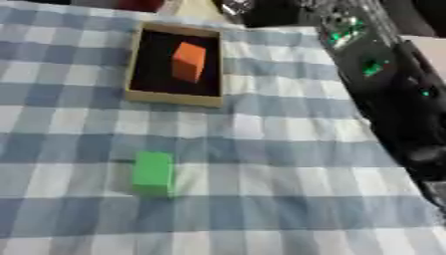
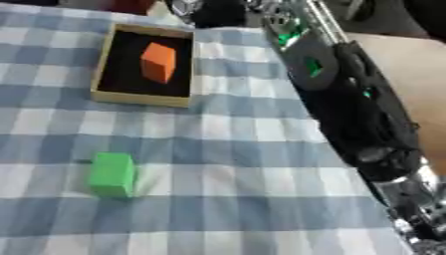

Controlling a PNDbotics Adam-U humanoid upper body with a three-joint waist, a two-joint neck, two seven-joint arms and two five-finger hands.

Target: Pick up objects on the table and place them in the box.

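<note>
Orange block (image 1: 188,61) inside box (image 1: 133,69), upper left; green block (image 1: 153,172) lower left on checked tablecloth (image 1: 287,199); right arm (image 2: 348,99) along right edge, hand state impossible to tell.

We look down from the robot's head through two side-by-side eyes, both tilted steeply toward the table (image 1: 261,149) with its blue-and-white checked cloth, at roughly arm's reach. Both views face forward and downward, the far edge of the table running along the top. They share nearly the whole scene: the wooden box (image 1: 134,64) with the orange block (image 1: 188,62) at upper left, the green block (image 1: 153,172) lower down, and the right arm (image 2: 348,99) crossing from the top toward the lower right. In the right eye view everything sits further left, so more of the arm shows.
</note>
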